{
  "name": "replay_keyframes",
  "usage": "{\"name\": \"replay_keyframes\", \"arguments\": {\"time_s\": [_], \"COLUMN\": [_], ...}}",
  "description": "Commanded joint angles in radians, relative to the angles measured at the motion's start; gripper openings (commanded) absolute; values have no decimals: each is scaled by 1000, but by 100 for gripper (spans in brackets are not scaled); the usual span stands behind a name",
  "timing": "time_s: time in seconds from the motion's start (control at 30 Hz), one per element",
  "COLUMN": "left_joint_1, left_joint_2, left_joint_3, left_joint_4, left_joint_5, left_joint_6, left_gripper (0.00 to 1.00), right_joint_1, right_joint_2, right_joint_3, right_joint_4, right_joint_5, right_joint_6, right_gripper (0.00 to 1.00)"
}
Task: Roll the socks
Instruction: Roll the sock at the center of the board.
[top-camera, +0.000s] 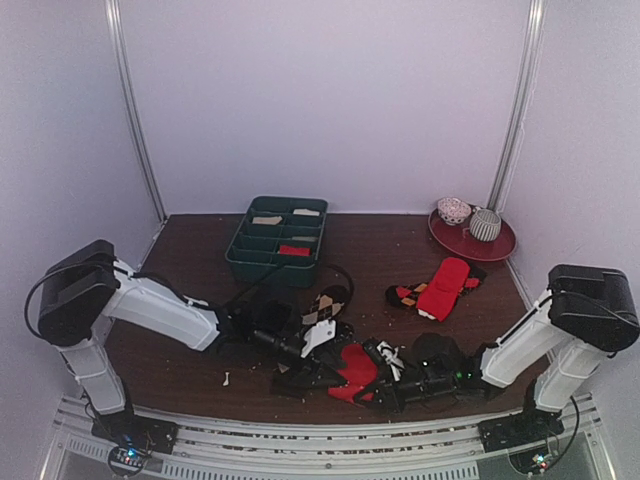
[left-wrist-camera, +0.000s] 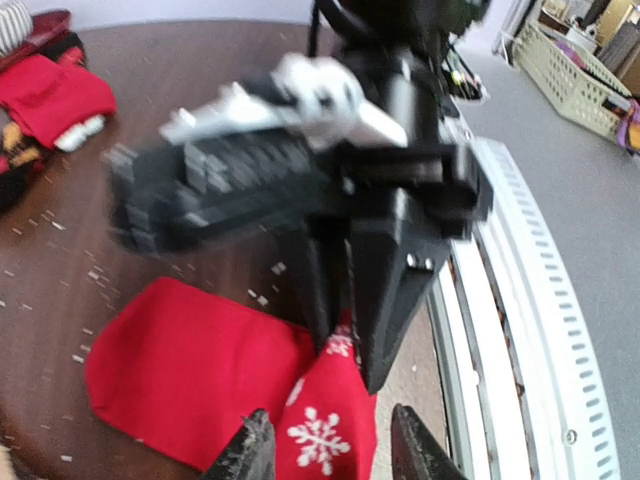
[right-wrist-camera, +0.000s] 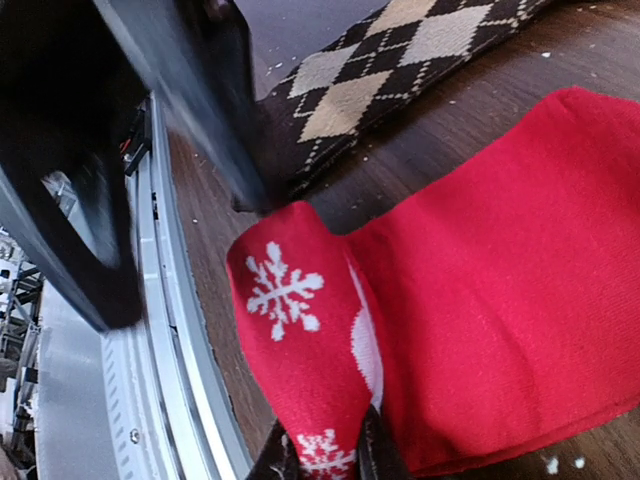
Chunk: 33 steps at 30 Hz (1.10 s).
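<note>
A bright red sock with white snowflakes (top-camera: 352, 368) lies near the table's front edge. One end of it is lifted and folded over (right-wrist-camera: 300, 330). My right gripper (right-wrist-camera: 325, 460) is shut on that folded end and shows in the top view (top-camera: 375, 385). My left gripper (left-wrist-camera: 330, 450) is open. Its fingertips (left-wrist-camera: 250, 450) stand on either side of the same folded end (left-wrist-camera: 322, 430), facing the right gripper (left-wrist-camera: 345, 330); it also shows in the top view (top-camera: 303, 373). The dark brown argyle sock (top-camera: 325, 308) lies just behind the red one (right-wrist-camera: 400, 50).
A plain red sock lying on a dark red-marked one (top-camera: 440, 288) is at mid right. A green divided tray (top-camera: 240, 252) stands at the back centre. A red plate (top-camera: 497, 247) with two bowls sits at the back right. The metal rail (left-wrist-camera: 520, 330) runs along the front edge.
</note>
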Motion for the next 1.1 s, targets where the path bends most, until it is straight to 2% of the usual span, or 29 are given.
{"name": "replay_keyframes", "arguments": {"time_s": [0.0, 0.2, 0.47, 0.5, 0.63, 0.73, 0.8, 0.87, 0.97, 1.07], "left_joint_1": [-31, -42, -43, -43, -43, -43, -41, -35, -13, 13], "left_joint_2": [41, 86, 155, 160, 192, 208, 221, 240, 275, 307], "left_joint_3": [-26, -41, -12, -12, 6, 24, 39, 58, 88, 120], "left_joint_4": [58, 47, -19, -31, -83, -122, -158, -206, -271, -319], "left_joint_5": [43, 19, -36, -41, -84, -101, -111, -114, -99, -78], "left_joint_6": [41, 26, 21, 21, 12, -23, -58, -95, -157, -215], "left_gripper": [39, 38, 28, 24, 0, 0, 0, 0, 0, 0], "right_joint_1": [-17, -41, -49, -50, -53, -53, -53, -45, 77, 127], "right_joint_2": [93, 106, 96, 96, 88, 38, -39, -183, -418, -542], "right_joint_3": [-33, -27, 0, 2, 12, 30, 50, 65, 40, -6], "right_joint_4": [-280, -296, -320, -327, -342, -382, -435, -494, -512, -492], "right_joint_5": [-65, -73, -70, -69, -61, -31, 19, 103, 366, 521], "right_joint_6": [22, 4, -17, -20, -36, -67, -111, -172, -353, -466], "right_gripper": [4, 4, 4, 4, 6, 7, 10, 16, 29, 41]}}
